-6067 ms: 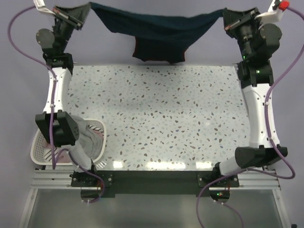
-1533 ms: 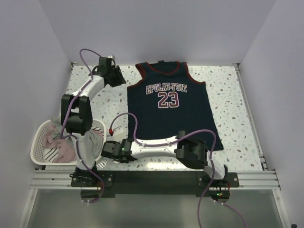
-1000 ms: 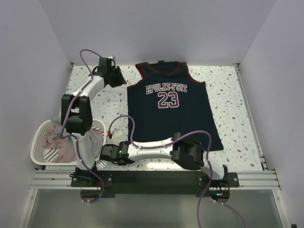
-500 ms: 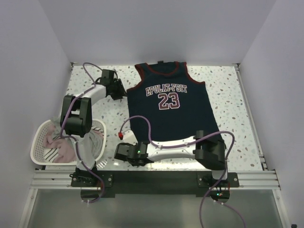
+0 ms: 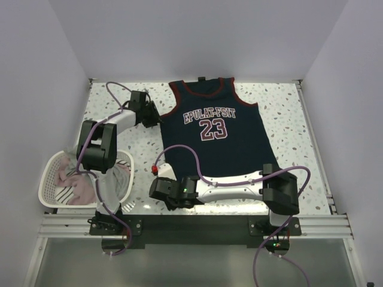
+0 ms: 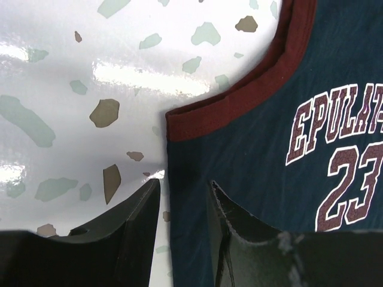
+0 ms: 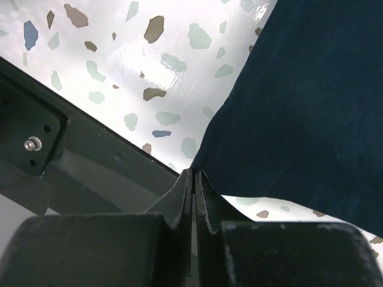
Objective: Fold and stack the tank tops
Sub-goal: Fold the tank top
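**Both my tools on the jersey's left edge, cloth lying to the right**

The navy jersey lies flat and face-up on the speckled table, neck at the far side, hem toward my bases, so its long axis runs near to far. Both my grippers are on the same long side of it, the left one.

My left gripper is at the far end of that edge, just below the corner of the dark red armhole trim. Its jaws stand partly apart and straddle the side seam, one finger over bare table and one over the cloth, with nothing pinched yet.

My right gripper has reached across to the near-left hem corner. Its jaws are pressed together, and the corner's point runs right into the tips. I judge it pinched, though the contact itself is hidden.

From both tools the whole body of the jersey lies to the right. I judge the fold has to carry this edge rightward across the long axis, once the left jaws close.
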Controlling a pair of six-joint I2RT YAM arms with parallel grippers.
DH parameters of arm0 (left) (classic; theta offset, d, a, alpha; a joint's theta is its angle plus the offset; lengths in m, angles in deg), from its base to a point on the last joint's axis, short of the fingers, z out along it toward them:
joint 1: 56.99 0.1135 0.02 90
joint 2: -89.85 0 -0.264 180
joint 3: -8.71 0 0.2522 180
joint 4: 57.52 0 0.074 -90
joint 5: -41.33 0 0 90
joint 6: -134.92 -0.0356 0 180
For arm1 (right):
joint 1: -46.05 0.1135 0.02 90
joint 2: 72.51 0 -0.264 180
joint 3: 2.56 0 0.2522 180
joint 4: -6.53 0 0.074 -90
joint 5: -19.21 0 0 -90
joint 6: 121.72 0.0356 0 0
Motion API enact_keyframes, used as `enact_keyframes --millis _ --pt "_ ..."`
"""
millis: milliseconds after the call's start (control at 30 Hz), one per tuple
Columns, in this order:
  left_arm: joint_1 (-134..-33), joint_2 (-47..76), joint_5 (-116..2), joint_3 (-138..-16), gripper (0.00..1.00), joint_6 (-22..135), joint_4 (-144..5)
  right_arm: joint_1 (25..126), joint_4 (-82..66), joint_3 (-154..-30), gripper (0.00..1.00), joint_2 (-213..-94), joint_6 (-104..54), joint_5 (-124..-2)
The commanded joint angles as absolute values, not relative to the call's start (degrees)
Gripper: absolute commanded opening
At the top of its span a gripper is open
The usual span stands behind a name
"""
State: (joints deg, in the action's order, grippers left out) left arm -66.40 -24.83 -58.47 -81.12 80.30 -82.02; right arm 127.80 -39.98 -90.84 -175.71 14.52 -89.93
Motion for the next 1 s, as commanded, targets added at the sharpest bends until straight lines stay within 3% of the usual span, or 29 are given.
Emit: enact_keyframes --millis 0,633,733,867,967 --pt "-66.3 -26.0 -57.5 -83.6 0.41 80.5 -79.4 128.0 -39.7 -91.6 0.00 -173.6 14.5 -88.6" --pt "-68.6 -31.5 -53.0 -87.5 0.33 79.8 -80.9 128.1 -41.1 -89.7 0.00 -168.7 15.5 -88.1" --pt "-69.1 -32.1 -51.2 -87.8 0.27 79.8 -81.6 128.0 -40.9 -89.2 0.00 -167.9 15.7 -88.2" --pt "-69.0 -31.4 -48.8 -87.9 0.08 80.1 -82.3 128.1 -40.5 -88.3 0.00 -167.4 15.6 -87.9" --pt "-69.0 -29.6 -45.9 -88.3 0.00 80.3 -83.2 128.0 -39.5 -88.4 0.00 -167.3 15.4 -87.0"
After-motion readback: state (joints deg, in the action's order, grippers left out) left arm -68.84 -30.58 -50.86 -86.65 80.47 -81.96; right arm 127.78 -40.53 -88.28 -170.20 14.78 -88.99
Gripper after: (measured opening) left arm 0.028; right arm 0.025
